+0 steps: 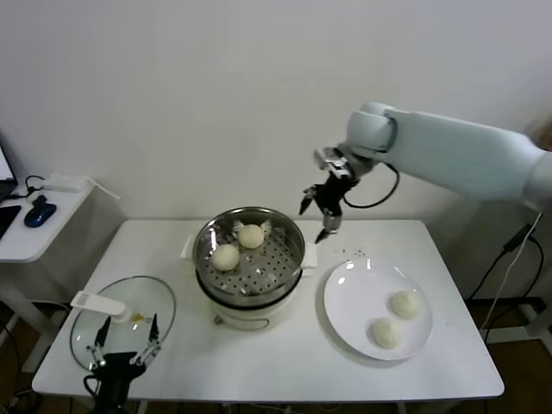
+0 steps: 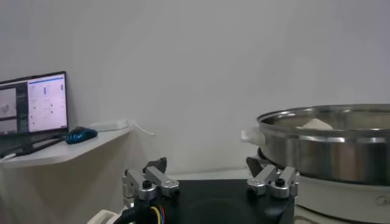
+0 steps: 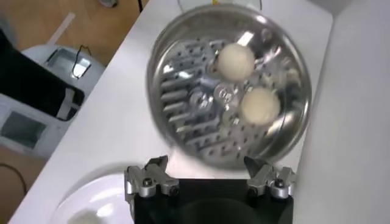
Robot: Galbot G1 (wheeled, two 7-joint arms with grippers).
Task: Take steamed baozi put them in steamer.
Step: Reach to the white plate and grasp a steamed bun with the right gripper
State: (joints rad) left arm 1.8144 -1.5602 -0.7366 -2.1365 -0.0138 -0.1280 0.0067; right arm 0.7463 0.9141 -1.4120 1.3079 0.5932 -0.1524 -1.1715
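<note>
Two cream-white round baozi (image 1: 239,247) in shiny steel steamer (image 1: 289,233); right tool (image 1: 316,217) released, empty above; next: reach white plate (image 1: 345,293) pair (image 1: 395,318).

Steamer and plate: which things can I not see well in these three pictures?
- Left wrist view: the steamer wall hides its inside; only one bun's top shows above the rim.
- Right wrist view: the plate is cut off by the edge and partly behind the right gripper.
- Head view: the left gripper is cut off by the edge, over the glass lid.
- Head view: the steamer's base is partly hidden under the basket.
</note>
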